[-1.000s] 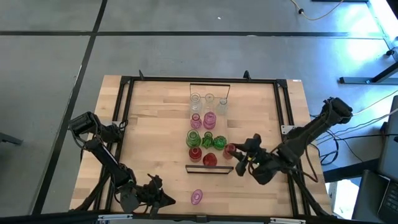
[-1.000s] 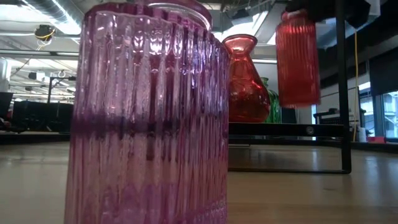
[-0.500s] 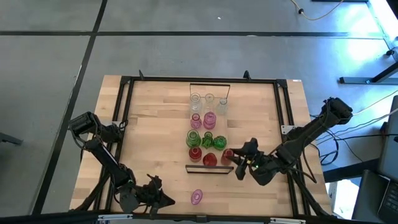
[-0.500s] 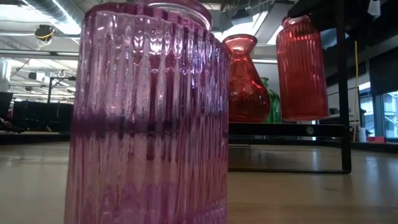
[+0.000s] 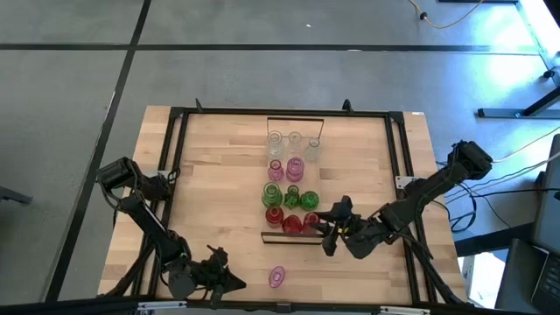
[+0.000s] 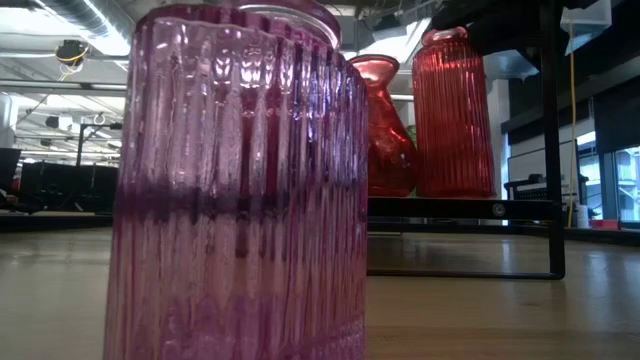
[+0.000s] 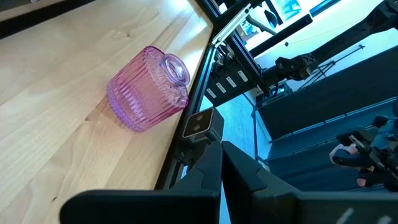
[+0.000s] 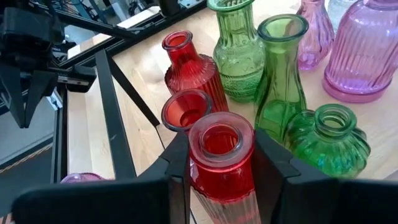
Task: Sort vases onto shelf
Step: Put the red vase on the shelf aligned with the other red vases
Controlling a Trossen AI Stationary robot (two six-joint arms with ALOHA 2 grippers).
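Evidently the right gripper had its fingers clamped round a ribbed red vase, holding it upright at the shelf near the other reds, lower centre in the high view. The left gripper, fingers closed and empty, waited at lower left beside a pink vase on the desk.

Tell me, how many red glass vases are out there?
3, clustered together: a ribbed red glass vase held between the right gripper's fingers, a wide-mouthed red vase just beyond it, and a narrow-necked ribbed red vase farther on. None seems hidden.
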